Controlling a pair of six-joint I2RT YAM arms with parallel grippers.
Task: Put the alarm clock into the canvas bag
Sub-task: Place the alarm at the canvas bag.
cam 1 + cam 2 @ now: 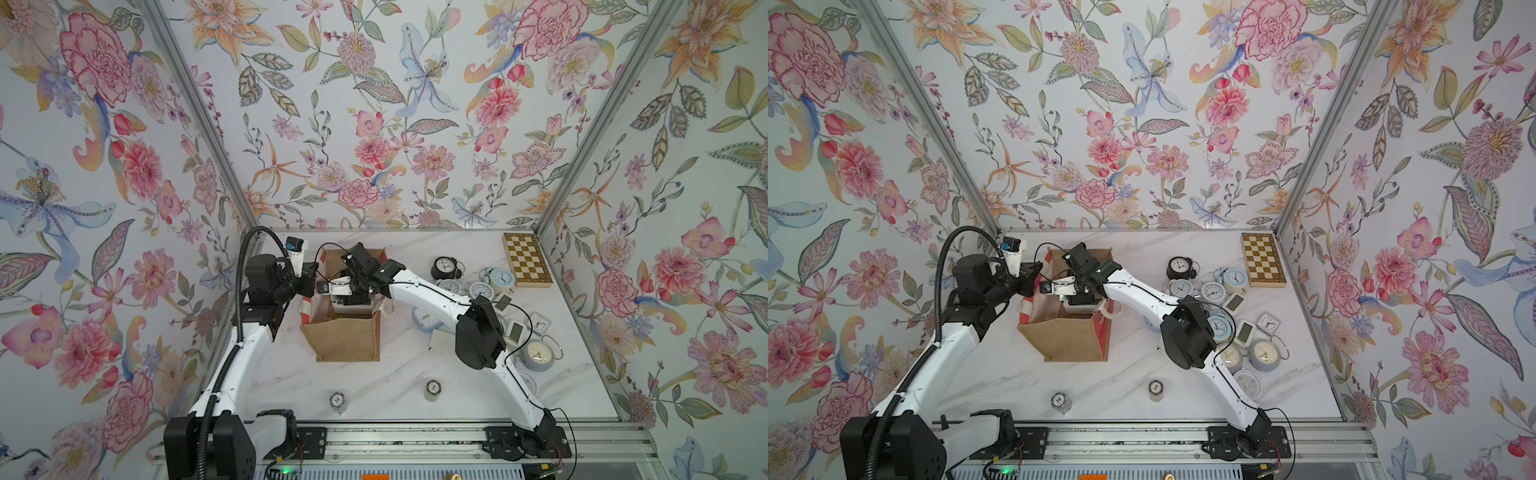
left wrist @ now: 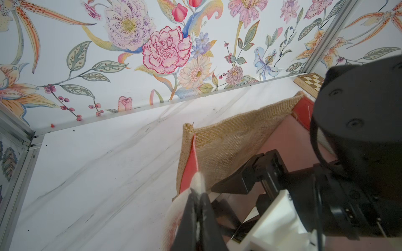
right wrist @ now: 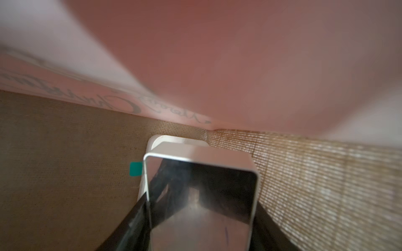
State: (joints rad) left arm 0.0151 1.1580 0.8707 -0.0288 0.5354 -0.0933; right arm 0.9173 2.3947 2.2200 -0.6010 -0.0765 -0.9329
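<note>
The canvas bag (image 1: 345,340) (image 1: 1065,338), a boxy tan burlap tote, stands open on the left part of the table. My left gripper (image 2: 197,192) (image 1: 309,277) is shut on its whitish strap handle (image 2: 199,180) at the bag's left rim. My right gripper (image 3: 201,203) (image 1: 351,291) reaches down inside the bag. It is shut on the alarm clock (image 3: 202,178) (image 1: 351,306) (image 1: 1079,307), a white rectangular one with a dark mirror face, with a black finger (image 3: 132,219) on each side. The clock's far end sits low near a burlap corner; I cannot tell whether it touches.
Several more alarm clocks (image 1: 500,278) (image 1: 1264,355) lie on the right of the table, partly under my right arm. A wooden chessboard box (image 1: 527,259) sits at the back right. Two small round stacks (image 1: 337,401) (image 1: 433,390) stand near the front edge.
</note>
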